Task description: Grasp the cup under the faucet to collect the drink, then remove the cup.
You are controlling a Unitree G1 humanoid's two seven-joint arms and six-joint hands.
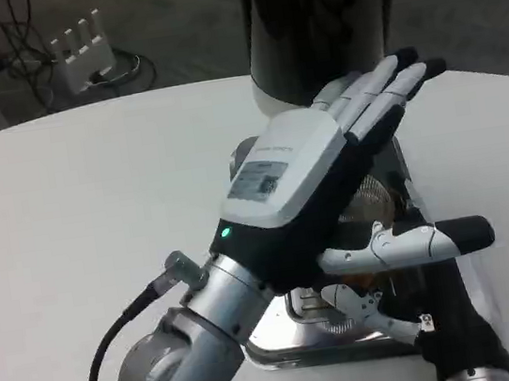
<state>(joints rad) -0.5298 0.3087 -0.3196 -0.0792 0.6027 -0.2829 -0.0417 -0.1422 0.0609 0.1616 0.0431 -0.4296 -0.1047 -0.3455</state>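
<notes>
My left hand hovers large in the middle of the head view, fingers stretched straight toward the dispenser and thumb pointing right; it holds nothing. Under it lies a shiny metal drip tray. A ribbed, clear cup peeks out just right of the palm, mostly hidden by the hand. My right hand comes up from the bottom right beside the tray, its fingers reaching in under the left thumb. The left hand hides whether they hold anything.
The dispenser's dark and silver cylinder stands at the table's far edge. The white table stretches bare to the left. Beyond it, a white router and cables lie on the floor.
</notes>
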